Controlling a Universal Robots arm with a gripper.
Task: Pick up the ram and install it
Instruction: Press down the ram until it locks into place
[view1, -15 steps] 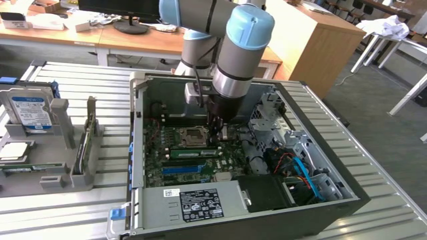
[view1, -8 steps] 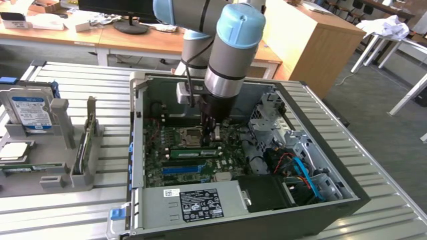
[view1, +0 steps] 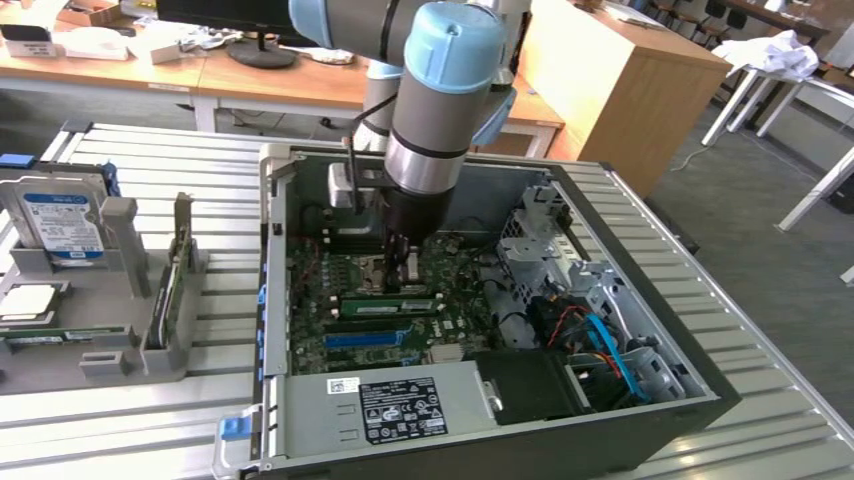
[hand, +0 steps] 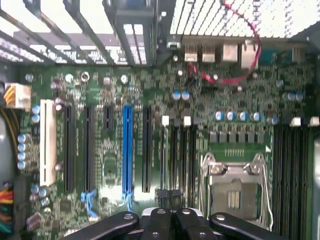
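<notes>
While over the motherboard (view1: 387, 290), the tool (hand: 170, 200) seems closed, empty.

The gripper (view1: 404, 262) sat deep inside the open computer case (view1: 694, 395), and the arm's own wrist (view1: 424, 150) covered most of it, though its fingertips showed against the motherboard (view1: 387, 320). It was not gripping the ram (view1: 387, 306). In the wrist view the gripper (hand: 171, 200) was cut off by the picture's edge. The label (view1: 400, 410) on the power supply was too small to read.

An open computer case (view1: 641, 350) beside what looks like a hard drive (view1: 60, 225).
</notes>
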